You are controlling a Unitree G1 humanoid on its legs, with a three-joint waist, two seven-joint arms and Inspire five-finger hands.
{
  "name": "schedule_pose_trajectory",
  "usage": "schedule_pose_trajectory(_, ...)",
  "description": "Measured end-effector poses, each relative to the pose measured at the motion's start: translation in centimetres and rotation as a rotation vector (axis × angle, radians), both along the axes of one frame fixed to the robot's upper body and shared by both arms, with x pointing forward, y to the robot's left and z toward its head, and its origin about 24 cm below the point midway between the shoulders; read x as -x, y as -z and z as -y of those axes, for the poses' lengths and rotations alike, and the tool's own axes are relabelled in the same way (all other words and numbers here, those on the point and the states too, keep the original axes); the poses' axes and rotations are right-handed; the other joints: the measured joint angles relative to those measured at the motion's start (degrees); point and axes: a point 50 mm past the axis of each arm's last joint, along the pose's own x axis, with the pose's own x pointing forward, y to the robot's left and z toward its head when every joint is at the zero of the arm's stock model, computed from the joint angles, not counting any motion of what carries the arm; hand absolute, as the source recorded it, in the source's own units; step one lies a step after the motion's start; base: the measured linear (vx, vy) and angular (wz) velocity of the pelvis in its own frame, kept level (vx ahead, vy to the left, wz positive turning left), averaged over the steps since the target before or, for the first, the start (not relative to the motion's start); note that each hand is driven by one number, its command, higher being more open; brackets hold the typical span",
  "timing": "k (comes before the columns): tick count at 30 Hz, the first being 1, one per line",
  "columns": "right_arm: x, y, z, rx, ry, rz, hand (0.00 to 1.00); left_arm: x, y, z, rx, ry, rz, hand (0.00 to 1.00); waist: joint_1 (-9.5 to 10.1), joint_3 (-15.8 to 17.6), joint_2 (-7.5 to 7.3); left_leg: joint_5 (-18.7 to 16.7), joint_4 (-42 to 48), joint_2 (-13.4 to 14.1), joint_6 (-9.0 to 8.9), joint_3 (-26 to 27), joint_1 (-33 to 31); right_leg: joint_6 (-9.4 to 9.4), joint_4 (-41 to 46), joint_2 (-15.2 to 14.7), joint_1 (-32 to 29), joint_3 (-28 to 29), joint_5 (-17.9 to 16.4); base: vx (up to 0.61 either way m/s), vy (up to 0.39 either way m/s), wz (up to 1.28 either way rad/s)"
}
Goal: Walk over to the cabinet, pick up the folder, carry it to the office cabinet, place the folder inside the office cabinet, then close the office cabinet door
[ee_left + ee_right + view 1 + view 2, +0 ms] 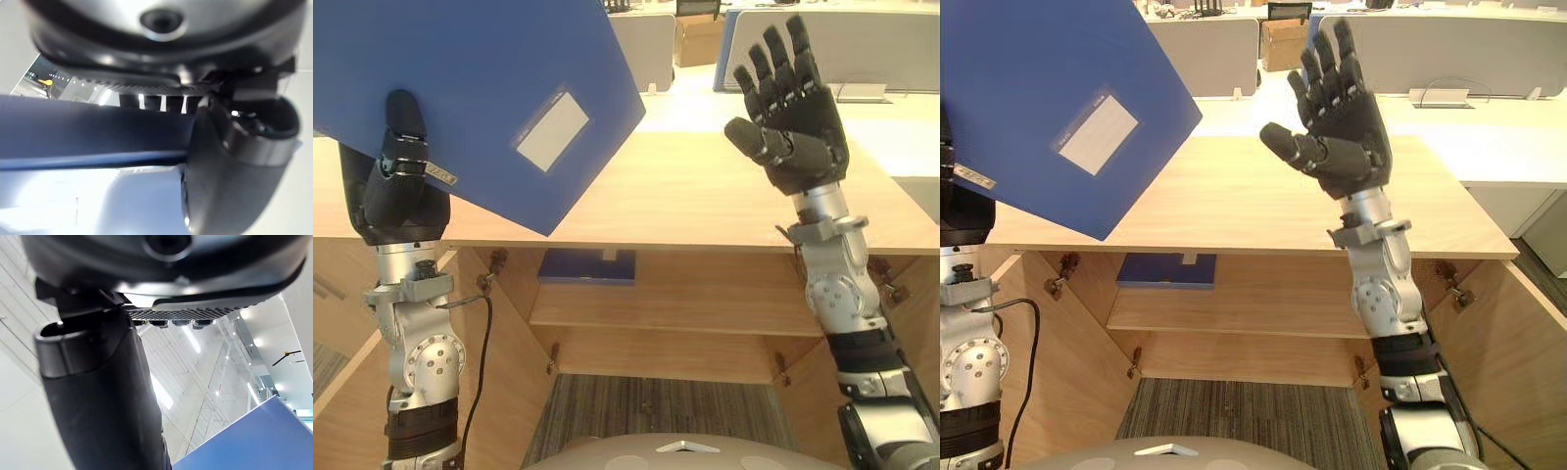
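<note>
A wooden cabinet (705, 196) spans the middle of both eye views, its pale top bare. Its doors (1518, 372) are swung open at the lower corners of the frame, over grey striped carpet (656, 411). Beyond it, along the top edge, stand white desks (1489, 137) with grey partitions.

A large blue folder (480, 88) fills the upper left, held up in the air and tilted, one corner pointing down over the cabinet's front edge. The left hand (396, 186) is clamped on the folder's lower left edge, its thumb (406, 122) lying up the front face. The left wrist view shows the grip from close in, with the folder's dark edge (88, 132) running across the frame and the thumb (230, 176) pressed over it.

The right hand (798, 127) is raised at right of centre, well apart from the folder, palm turned towards the folder, fingers straight and spread, holding nothing. Its wrist view looks up past the thumb (98, 406) to ceiling lights, and catches a corner of the folder (254, 440) at lower right.

Inside the cabinet a second blue folder (587, 266) lies flat on the shelf (705, 304), left of centre. A white label (553, 130) sits on the held folder's face. The right eye view shows a cardboard box (1283, 44) among the desks, just left of the raised fingers.
</note>
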Motion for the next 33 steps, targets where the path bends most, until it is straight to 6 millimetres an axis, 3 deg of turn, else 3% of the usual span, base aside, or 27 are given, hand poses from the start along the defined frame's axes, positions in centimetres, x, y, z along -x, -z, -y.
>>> schedule_pose_trajectory(4,-0.3,-1.6,-0.6,0.066,-0.003,0.05,1.0,-0.9,-0.4,1.5,-0.07,0.113,0.006,0.0,0.07,-0.2,-0.12,-0.22,0.8,0.12,0.04,-0.01,-0.67,0.01,-0.04,0.02,-0.19,-0.07,0.25,-0.03,0.03,0.01)
schedule_pose_trajectory(11,-1.3,-1.5,-2.9,0.144,-0.1,0.027,1.0,-1.9,-0.9,4.8,-0.218,0.336,0.03,0.0,-0.63,-1.83,-0.05,-0.22,0.86,0.75,0.03,0.56,-0.58,0.01,-0.04,0.09,-0.21,-0.03,0.42,-0.01,0.021,-0.02)
schedule_pose_trajectory(20,-1.9,-3.7,-2.8,0.263,-0.113,0.071,1.0,-2.4,-1.2,5.3,-0.236,0.381,0.041,0.0,-0.65,-3.97,0.16,-0.53,1.73,1.33,-0.25,0.95,-0.86,-0.05,-0.05,0.38,-0.18,-0.24,0.52,-0.01,0.02,-0.01)
schedule_pose_trajectory(21,-1.9,-3.9,-2.9,0.266,-0.126,0.074,0.0,-2.4,-1.3,5.2,-0.238,0.379,0.051,0.0,-0.64,-4.2,0.17,-0.58,1.76,1.43,-0.3,0.95,-1.0,-0.09,-0.05,0.45,-0.18,-0.28,0.55,-0.03,0.035,0.0)
schedule_pose_trajectory(29,-2.1,-4.9,-3.9,0.414,-0.233,0.107,0.0,-2.3,-1.8,4.9,-0.209,0.383,0.083,0.0,-0.46,-7.36,-0.17,-0.74,2.13,2.06,-0.52,0.94,-1.48,-0.26,-0.12,0.94,-0.24,-0.48,0.65,-0.02,0.017,0.0)
schedule_pose_trajectory(33,-1.9,-4.4,-4.3,0.496,-0.322,0.103,0.0,-2.2,-1.8,4.8,-0.193,0.382,0.095,0.0,-0.44,-8.58,-0.53,-0.75,2.13,2.08,-0.63,0.93,-1.5,-0.27,-0.12,0.95,-0.23,-0.49,0.66,-0.03,0.039,0.0)
